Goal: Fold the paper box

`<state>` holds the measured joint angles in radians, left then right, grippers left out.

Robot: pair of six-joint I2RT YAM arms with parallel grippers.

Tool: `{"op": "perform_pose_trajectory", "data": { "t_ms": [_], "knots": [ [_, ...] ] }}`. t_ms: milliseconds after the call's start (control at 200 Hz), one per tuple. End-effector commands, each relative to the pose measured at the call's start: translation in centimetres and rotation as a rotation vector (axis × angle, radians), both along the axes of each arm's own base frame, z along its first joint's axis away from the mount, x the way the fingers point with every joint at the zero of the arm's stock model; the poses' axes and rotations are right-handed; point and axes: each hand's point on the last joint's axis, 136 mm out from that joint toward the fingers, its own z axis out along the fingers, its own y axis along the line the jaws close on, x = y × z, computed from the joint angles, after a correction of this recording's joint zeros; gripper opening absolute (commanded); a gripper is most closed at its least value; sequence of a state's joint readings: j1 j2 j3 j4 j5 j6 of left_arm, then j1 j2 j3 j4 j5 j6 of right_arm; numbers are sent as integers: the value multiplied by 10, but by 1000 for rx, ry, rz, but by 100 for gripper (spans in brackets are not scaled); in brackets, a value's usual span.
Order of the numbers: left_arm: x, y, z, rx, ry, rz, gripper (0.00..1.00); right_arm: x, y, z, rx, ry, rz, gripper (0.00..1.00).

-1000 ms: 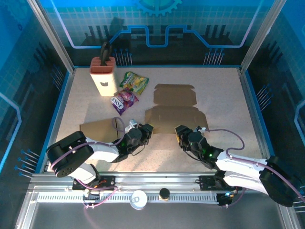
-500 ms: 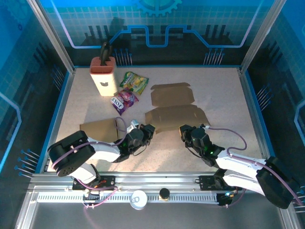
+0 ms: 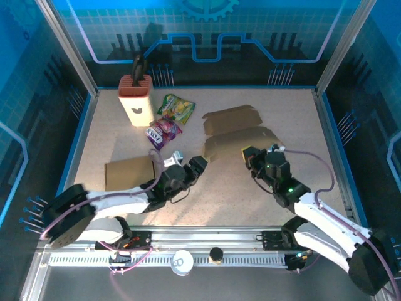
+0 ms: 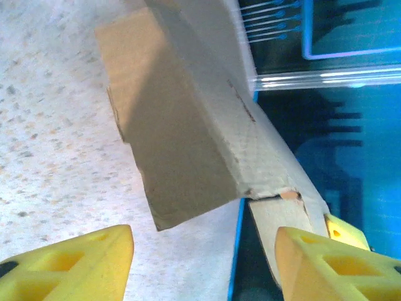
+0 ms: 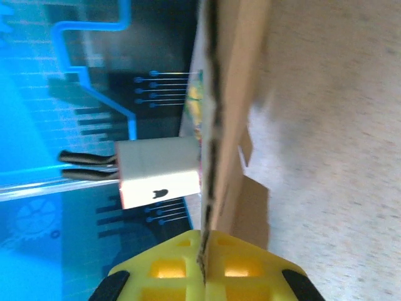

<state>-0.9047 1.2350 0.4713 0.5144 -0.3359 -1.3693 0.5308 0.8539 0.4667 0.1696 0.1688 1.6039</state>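
The paper box (image 3: pixel 232 120) is a brown cardboard blank at the table's middle, its near edge raised off the surface. My right gripper (image 3: pixel 249 155) is shut on that near edge; in the right wrist view the yellow fingers (image 5: pixel 244 269) pinch the cardboard sheet (image 5: pixel 235 94) edge-on at the right gripper (image 5: pixel 203 254). My left gripper (image 3: pixel 199 163) sits just left of the box's near left corner, open. In the left wrist view the box (image 4: pixel 182 138) rises ahead of the left gripper (image 4: pixel 203 263), with nothing between the yellow fingertips (image 4: pixel 75 263).
A white knife block (image 3: pixel 136 99) stands at the back left, also visible as the white block (image 5: pixel 156 169). Two snack bags (image 3: pixel 175 108) (image 3: pixel 163 132) lie beside it. A second flat cardboard piece (image 3: pixel 128 172) rests at the near left. Blue walls ring the table.
The right gripper shut on the box's near edge and carried it right and away, tilting it up. The left gripper let go of the box and opened.
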Motion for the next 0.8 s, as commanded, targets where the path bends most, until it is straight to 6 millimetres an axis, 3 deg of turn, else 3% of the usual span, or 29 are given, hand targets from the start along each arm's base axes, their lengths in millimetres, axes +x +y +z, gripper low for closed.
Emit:
{"op": "perform_pose_trajectory", "data": {
  "t_ms": [0,135,275,305,455,590,695,795],
  "knots": [
    [-12,27,22,262,-72,-28,68,-3,-2,28,-106,-46,88,0],
    [-23,57,49,402,-114,-18,70,-8,-9,73,-143,-120,118,0],
    [-34,82,61,469,-156,-9,68,-34,-22,121,-208,-168,139,0],
    [-36,85,63,479,-163,-11,68,-40,-25,140,-203,-198,138,0],
    [-42,88,76,522,-218,-56,66,-53,-29,175,-196,-218,144,0],
    [-41,76,79,562,-225,-122,66,-19,-8,170,-158,-188,177,0],
    [-42,71,69,583,-198,-150,66,16,16,142,-96,-154,209,0],
    [-44,75,62,598,-179,-155,65,37,33,108,-39,-111,246,0]
  ]
}}
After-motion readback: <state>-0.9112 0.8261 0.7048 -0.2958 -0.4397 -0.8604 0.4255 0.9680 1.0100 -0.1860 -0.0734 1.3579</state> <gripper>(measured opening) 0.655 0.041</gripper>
